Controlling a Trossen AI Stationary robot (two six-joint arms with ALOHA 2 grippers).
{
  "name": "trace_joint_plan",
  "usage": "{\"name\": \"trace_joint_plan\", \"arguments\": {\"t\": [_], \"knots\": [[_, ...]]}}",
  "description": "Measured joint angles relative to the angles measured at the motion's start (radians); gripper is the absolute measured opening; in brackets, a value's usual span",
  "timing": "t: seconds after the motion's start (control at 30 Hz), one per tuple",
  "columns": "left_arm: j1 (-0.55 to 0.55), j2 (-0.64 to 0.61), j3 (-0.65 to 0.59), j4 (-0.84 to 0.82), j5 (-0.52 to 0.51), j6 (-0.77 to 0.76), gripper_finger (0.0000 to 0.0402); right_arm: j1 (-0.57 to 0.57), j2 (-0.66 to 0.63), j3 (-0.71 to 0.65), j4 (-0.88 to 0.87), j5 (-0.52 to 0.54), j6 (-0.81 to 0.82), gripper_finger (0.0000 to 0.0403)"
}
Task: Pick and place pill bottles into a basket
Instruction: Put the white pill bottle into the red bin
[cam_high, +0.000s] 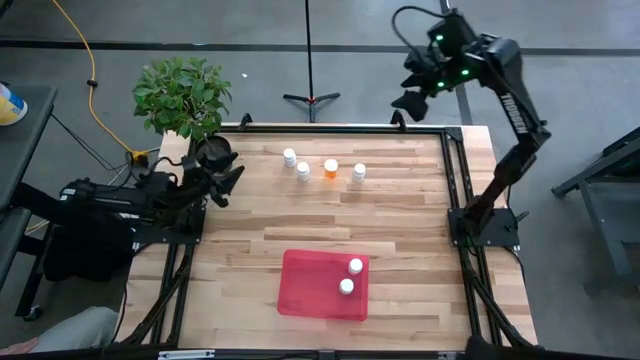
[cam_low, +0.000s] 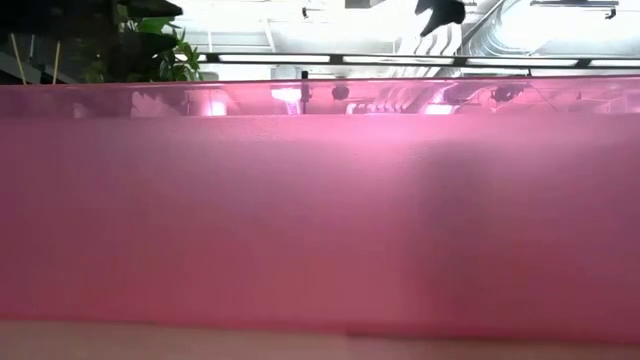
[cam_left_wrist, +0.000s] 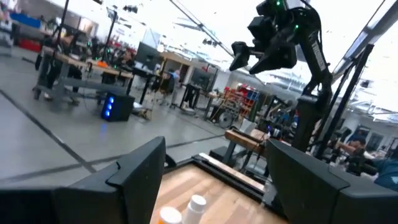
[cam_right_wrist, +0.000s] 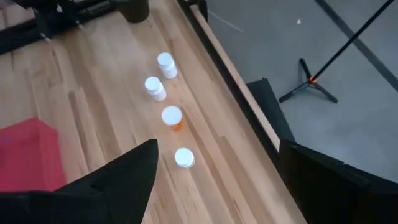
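The red-pink basket (cam_high: 300, 290) lies on the table near the front edge, with two white pill bottles (cam_high: 355, 266) (cam_high: 346, 287) standing in its right part. Its wall (cam_low: 320, 220) fills the low view. Three white bottles (cam_high: 289, 157) (cam_high: 303, 170) (cam_high: 359, 173) and one orange bottle (cam_high: 331, 168) stand in a row near the far edge; they also show in the right wrist view (cam_right_wrist: 172, 117). My left gripper (cam_high: 232, 187) is open and empty at the table's left edge. My right gripper (cam_high: 410, 102) is open and empty, high above the far right corner.
A potted plant (cam_high: 182, 92) in a black pot stands at the table's far left corner, just behind my left gripper. A black frame (cam_high: 340, 130) runs along the table's edges. A tripod stand (cam_high: 311, 98) is on the floor beyond the far edge.
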Motion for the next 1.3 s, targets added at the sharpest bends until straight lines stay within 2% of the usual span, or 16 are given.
{"name": "trace_joint_plan", "arguments": {"t": [0.07,0.23,0.37,0.47,0.63,0.83,1.0,1.1,1.3], "knots": [[0.0,0.054,0.003,0.054,-0.001,0.025,0.031,-0.017,-0.019,0.0,-0.012,-0.03,-0.015,0.0323],[0.04,0.188,0.096,0.044,0.005,0.059,0.031,-0.043,-0.054,-0.025,-0.031,-0.07,-0.038,0.0323],[0.146,0.286,0.219,0.007,0.081,0.125,0.031,-0.058,-0.138,-0.231,0.037,-0.139,-0.056,0.0323],[0.253,0.347,0.32,-0.099,0.184,0.132,0.031,-0.058,-0.237,-0.46,0.166,-0.145,-0.04,0.0323],[0.458,0.448,0.483,-0.284,0.433,0.128,0.0305,-0.046,-0.399,-0.779,0.387,-0.188,0.026,0.0323],[0.678,0.596,0.664,-0.438,0.734,0.134,0.0279,-0.033,-0.544,-1.031,0.471,-0.203,0.127,0.0323],[0.786,0.754,0.806,-0.525,0.93,0.135,0.0259,0.029,-0.636,-1.19,0.531,-0.203,0.197,0.0323],[0.808,0.856,0.914,-0.621,0.99,0.164,0.0252,0.07,-0.675,-1.253,0.555,-0.203,0.224,0.0323],[0.804,1.047,1.197,-0.902,0.996,0.288,0.0248,0.13,-0.708,-1.328,0.613,-0.202,0.287,0.0323]]}}
